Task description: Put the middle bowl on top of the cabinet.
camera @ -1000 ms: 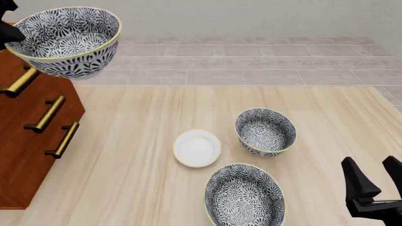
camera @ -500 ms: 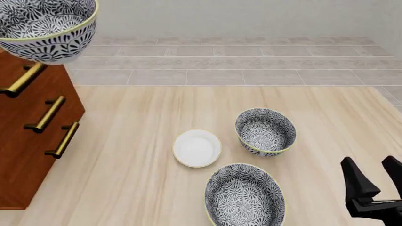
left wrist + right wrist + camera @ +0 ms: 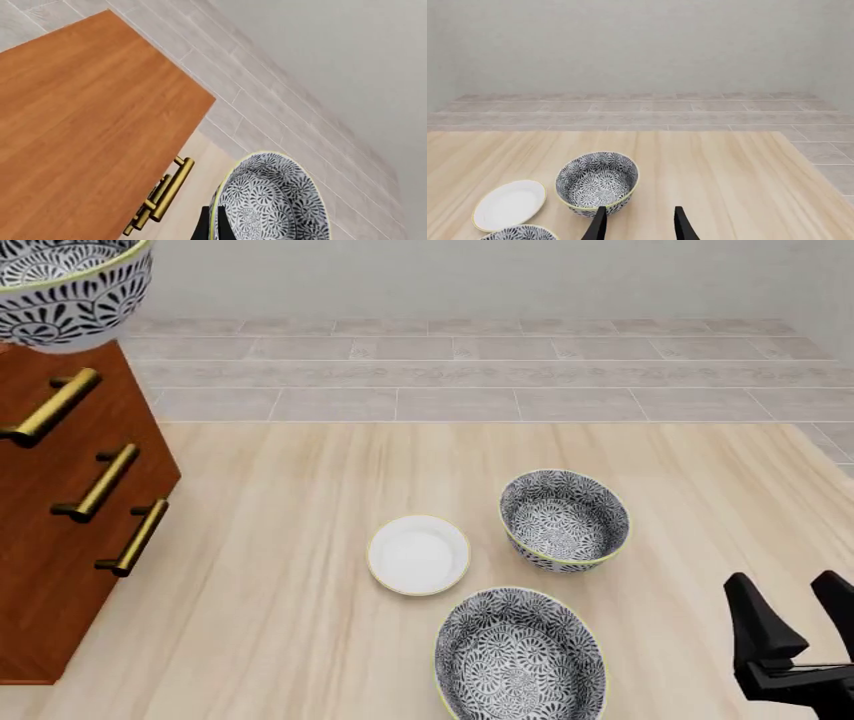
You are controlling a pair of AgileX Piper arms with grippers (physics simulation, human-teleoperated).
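Middle bowl (image 3: 67, 290): wide, deep, grey-and-white floral pattern, thin yellow-green rim. Held aloft at the top left corner of the front view, above the cabinet (image 3: 60, 540), partly cut off by the picture's edge. In the left wrist view the bowl (image 3: 273, 200) shows with its rim between the dark fingers (image 3: 200, 231) of the left gripper (image 3: 212, 231), whose jaws are clamped on the rim. The bowl does not rest on the cabinet top.

Cabinet: tall, reddish-brown wood, standing at the table's left edge. Three brass bar handles (image 3: 94, 483) on its front. The left wrist view shows its flat top (image 3: 80, 125) bare, with three handles (image 3: 163, 197) below its edge.

Table (image 3: 294, 500): light wood surface, tiled floor beyond its far edge.

White dish (image 3: 419, 555): small, plain, shallow, near the table's middle.

Patterned bowl (image 3: 565, 519): just beside the white dish toward the right edge, apart from it, upright.

Second patterned bowl (image 3: 521, 655): at the near edge, near both other vessels, partly cut off.

Right gripper (image 3: 798, 625): at the table's near right corner, well apart from the bowls. The right wrist view shows its two fingers (image 3: 599, 225) spread, jaws apart, holding nothing.
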